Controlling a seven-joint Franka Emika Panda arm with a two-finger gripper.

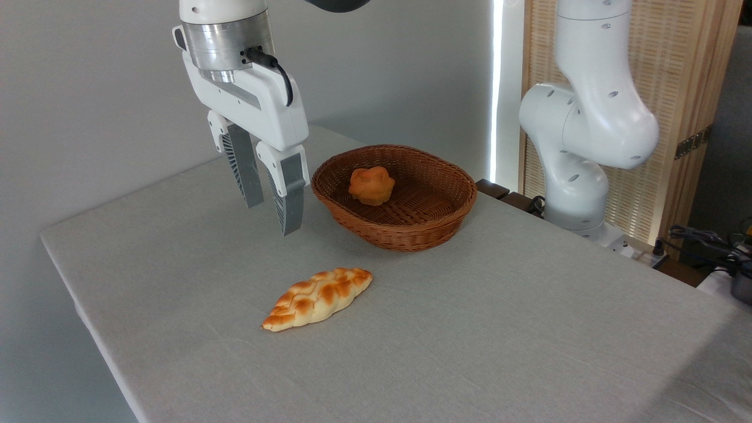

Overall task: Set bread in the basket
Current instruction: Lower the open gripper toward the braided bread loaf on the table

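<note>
From where the fixed camera stands, the gripper [271, 216] hangs in the air above the worktop [529, 329], its two ribbed fingers [288, 194] parted and pointing down with nothing between them. The bread [317, 298], a braided loaf with toasted patches, lies flat on the cloth nearer the front edge, angled so that one pointed end aims toward the lower left and the other toward the basket [395, 230]. It is well apart from the gripper and apart from the basket too, with bare cloth all round it. The basket sits behind it, just beside the gripper's right, and already holds a small round orange bun [371, 185] toward its back left. The step in hand looks to be the reach for the loaf, which is not yet begun. To do it well I would bring the gripper forward over the loaf's thick middle, turn the wrist so the fingers straddle its narrow width and not its length, then descend straight. A soft close should do, since the loaf looks squashy. When carrying it over, lift clear of the thick rim and set it beside the bun.
</note>
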